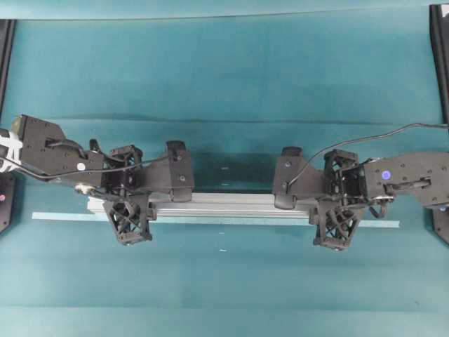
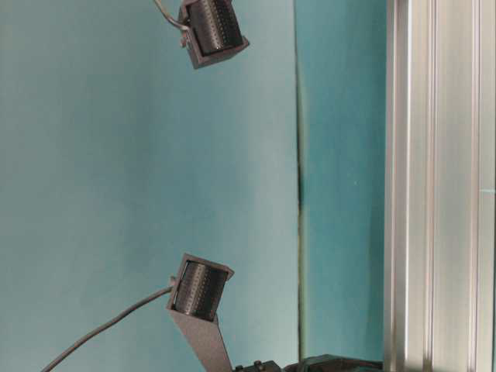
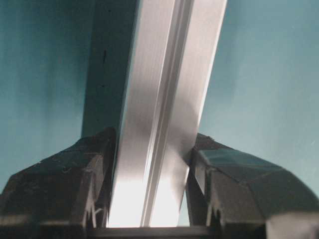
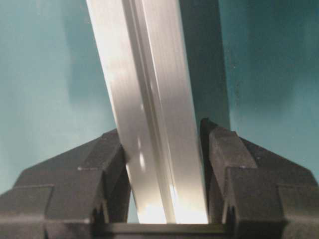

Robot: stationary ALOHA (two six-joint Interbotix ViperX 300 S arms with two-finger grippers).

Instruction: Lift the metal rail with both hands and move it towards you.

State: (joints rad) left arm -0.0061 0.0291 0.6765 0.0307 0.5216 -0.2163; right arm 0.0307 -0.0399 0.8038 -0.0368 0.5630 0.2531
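Teal cloth is covering the worktop [image 1: 224, 77] from edge to edge, with faint creases running across it. No brand, label or readable writing is showing on anything; only small pale tick marks are dotting the cloth near the middle.

The metal rail [image 1: 231, 205] is lying crosswise in the overhead view, slightly below the centre, its grooved silver face catching the light. The left claw [image 1: 150, 197] is straddling the rail near its left end, and the right claw [image 1: 312, 201] is straddling it near its right end, so the bar is spanning the gap between them. In the left wrist view the rail [image 3: 164, 129] is running up between the two black fingers [image 3: 65, 189], which are pressing against both of its sides: this claw is clamping the rail. The right wrist view is showing the same for the rail [image 4: 149, 124], with the fingers [image 4: 239, 169] closing tight on its flanks.

A thin pale strip [image 1: 63, 216] is lying just beside the rail on its near side, sticking out beyond it at both ends. A dark shadow is sitting on the cloth just behind the rail.

Bare cloth is stretching widely on both the far and near sides of the rail. Black frame posts [image 1: 438, 56] are standing at the left and right borders.
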